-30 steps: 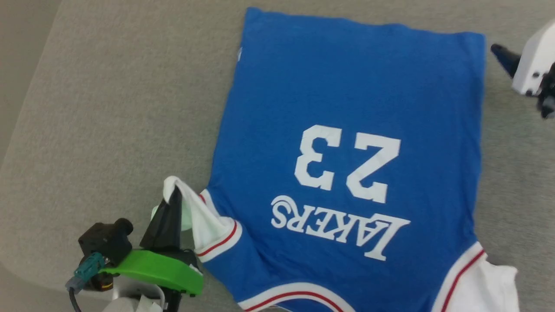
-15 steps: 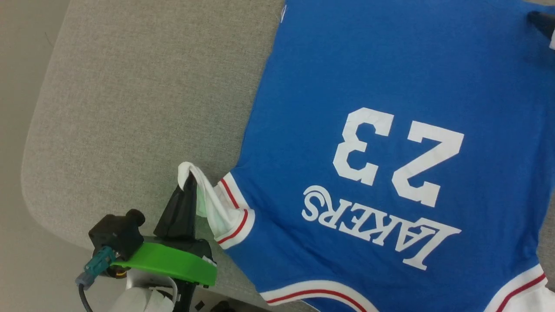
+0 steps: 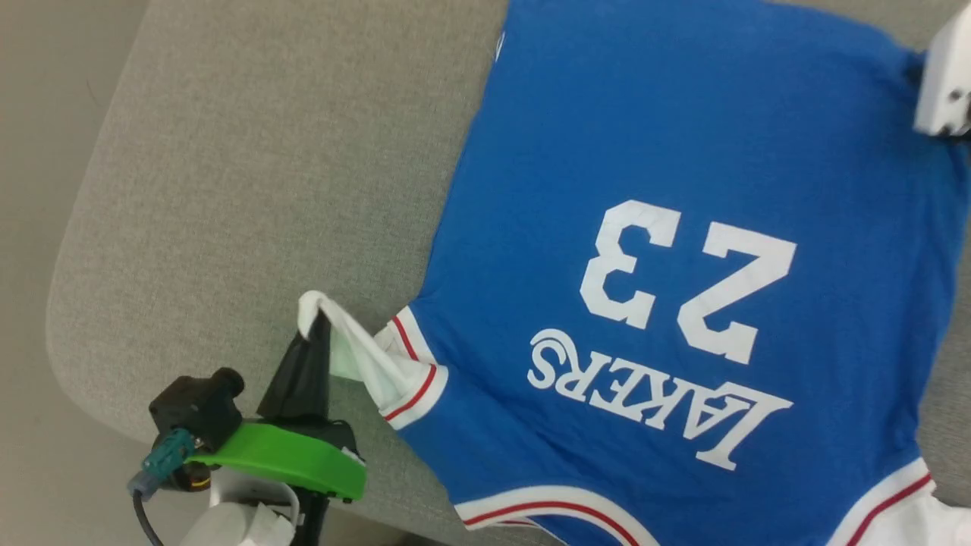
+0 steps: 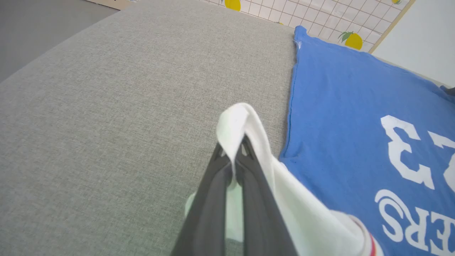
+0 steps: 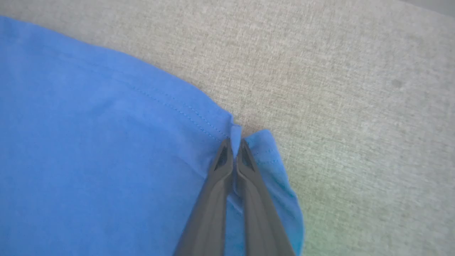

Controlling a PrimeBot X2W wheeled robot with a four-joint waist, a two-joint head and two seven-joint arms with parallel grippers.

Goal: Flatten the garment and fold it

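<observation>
Right gripper (image 5: 233,144) just clamped garment (image 5: 89,149) — hem corner (wrist view).

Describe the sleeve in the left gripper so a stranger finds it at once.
On the grey padded surface lies a blue shirt printed LAKERS 23. At its near left corner, a white sleeve with red-striped trim is pinched up by the left gripper.

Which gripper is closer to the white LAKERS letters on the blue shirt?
Left. The left gripper pinches the white sleeve beside the letters; the right gripper pinches the far blue hem corner.
</observation>
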